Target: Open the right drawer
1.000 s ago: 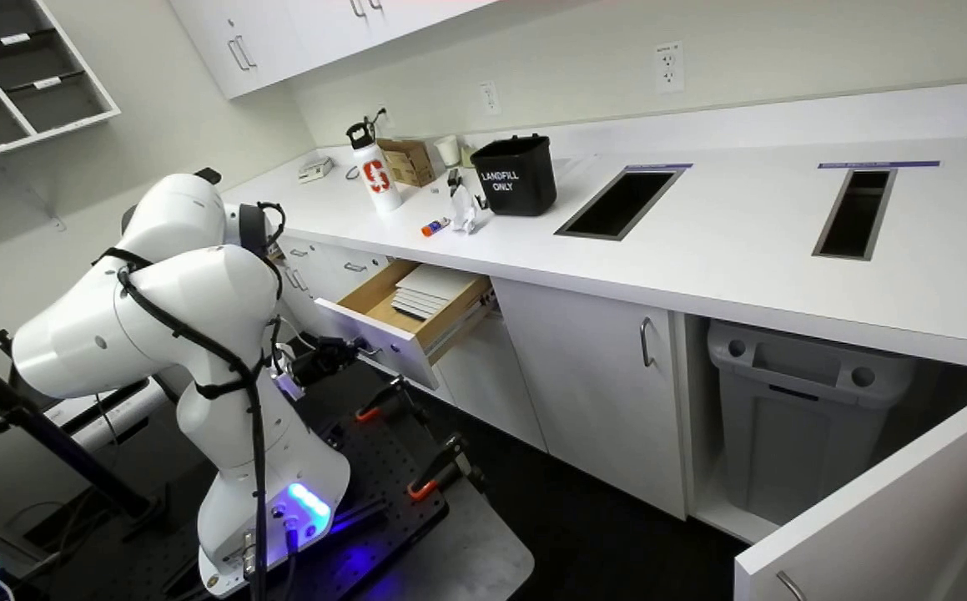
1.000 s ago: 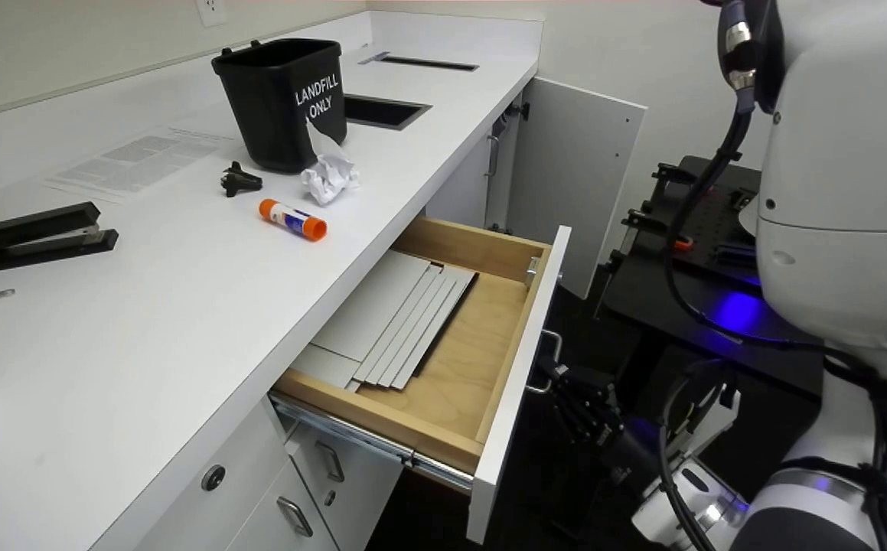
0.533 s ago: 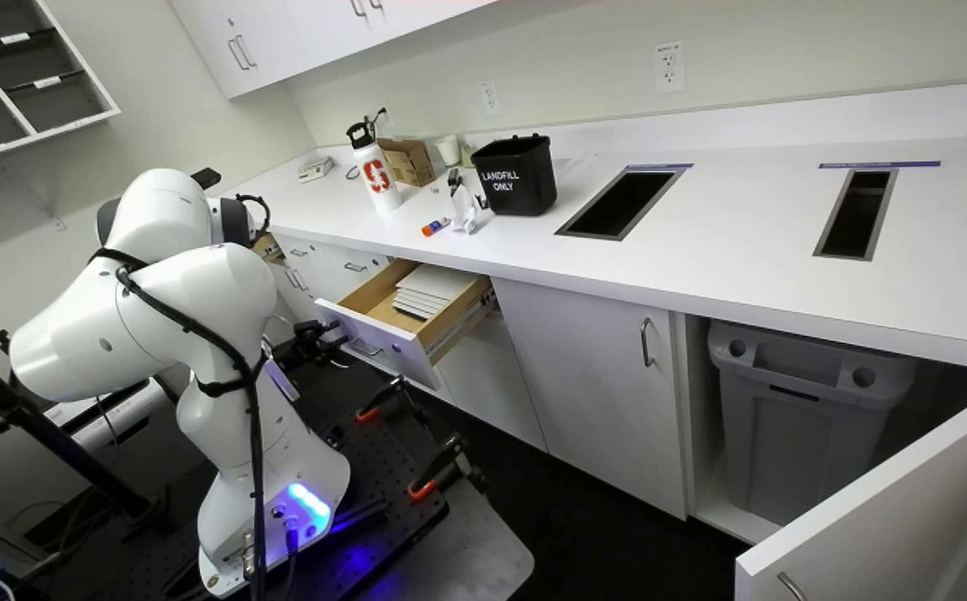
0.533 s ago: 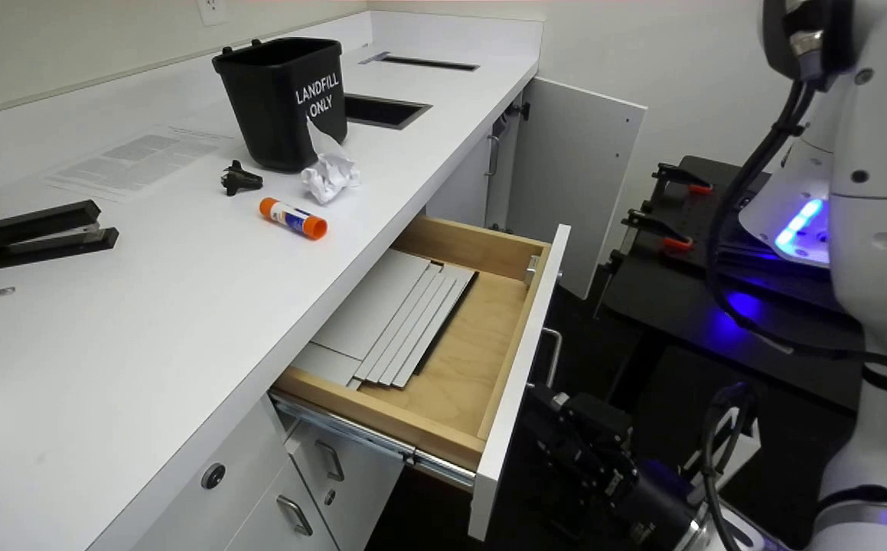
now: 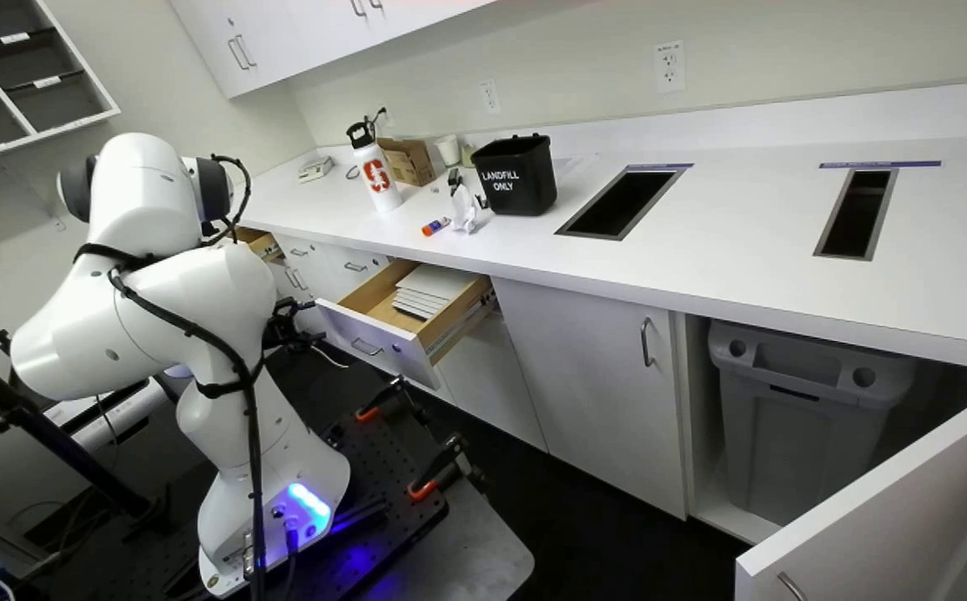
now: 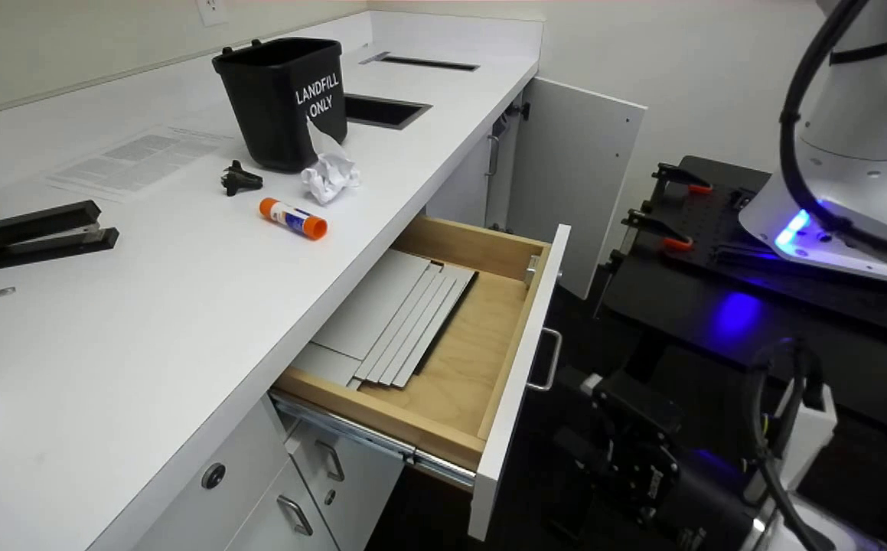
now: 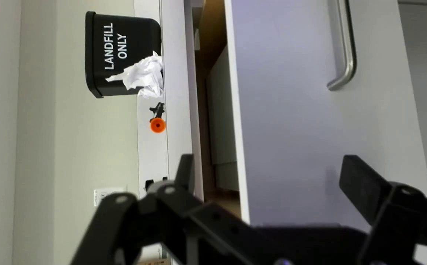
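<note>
In an exterior view, the right drawer (image 5: 391, 351) stands well out under the counter (image 5: 725, 234), my gripper (image 5: 310, 321) near it. In an exterior view, I'd say the metal slide (image 6: 351, 435) means an easy, light pull, best at the slim handle (image 6: 556, 360); too dark to judge my gap. Wrist view: fingers (image 7: 362, 184) spread wide, holding nothing.

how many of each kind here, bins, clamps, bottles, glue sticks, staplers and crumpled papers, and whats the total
bins: 2
clamps: 2
bottle: 1
glue stick: 1
stapler: 1
crumpled paper: 1
total: 8
</note>
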Controlling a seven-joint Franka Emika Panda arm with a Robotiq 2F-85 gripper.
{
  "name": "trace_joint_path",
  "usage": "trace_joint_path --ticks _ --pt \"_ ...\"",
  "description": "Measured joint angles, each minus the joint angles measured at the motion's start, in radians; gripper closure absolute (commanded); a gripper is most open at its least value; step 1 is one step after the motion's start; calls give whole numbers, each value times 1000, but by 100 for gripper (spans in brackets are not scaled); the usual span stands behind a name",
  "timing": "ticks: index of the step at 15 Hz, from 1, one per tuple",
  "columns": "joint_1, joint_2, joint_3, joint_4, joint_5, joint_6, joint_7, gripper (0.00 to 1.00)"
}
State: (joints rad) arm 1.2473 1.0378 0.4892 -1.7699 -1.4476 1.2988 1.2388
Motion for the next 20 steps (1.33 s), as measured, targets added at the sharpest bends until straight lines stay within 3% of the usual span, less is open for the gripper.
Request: trace_joint_path --ticks 7,13,17,20 --pt "-152 -320 10 -322 27 199 26 0" --pt "-310 -628 147 -588 53 242 60 0" --pt "-402 -831 222 -700 112 319 28 0" --pt "-402 -859 221 -711 114 329 22 0"
